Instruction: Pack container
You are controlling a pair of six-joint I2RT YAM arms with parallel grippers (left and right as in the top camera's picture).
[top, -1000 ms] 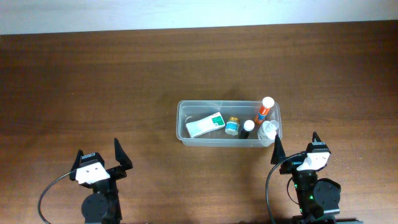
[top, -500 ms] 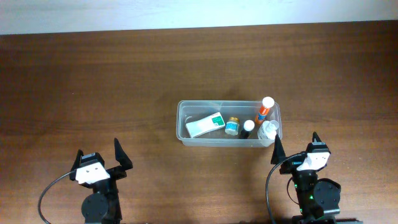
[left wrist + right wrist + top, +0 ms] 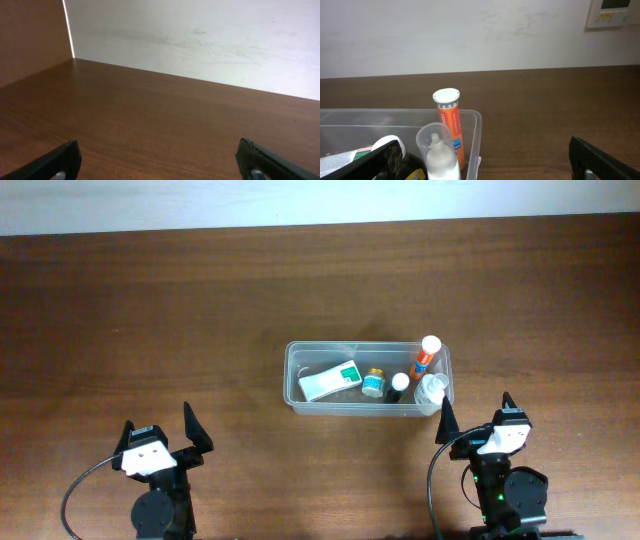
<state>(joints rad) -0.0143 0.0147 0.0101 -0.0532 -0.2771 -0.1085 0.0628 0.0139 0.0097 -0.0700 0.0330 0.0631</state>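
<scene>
Clear container [image 3: 289, 380] right of centre on the tabletop [image 3: 150, 310], five items inside; both claws spread apart, holding nothing.
Contents, left to right: white-and-green carton [image 3: 330, 380] lying flat and skewed; small jar [image 3: 373, 383]; dark bottle with white cap [image 3: 399, 387]; white bottle under a clear cap [image 3: 430, 390] in the near right corner; orange tube with white cap [image 3: 426, 355] leaning on the far right corner, its cap above the rim. The right claw [image 3: 475, 412] sits at the near edge, just beside the container's near right corner, fingers wide. From the overhead view, contact with the wall cannot be told. The left claw [image 3: 157, 420] sits at the near left, well apart from the container, fingers wide; its wrist view shows only bare wood and a pale wall [image 3: 200, 40].
</scene>
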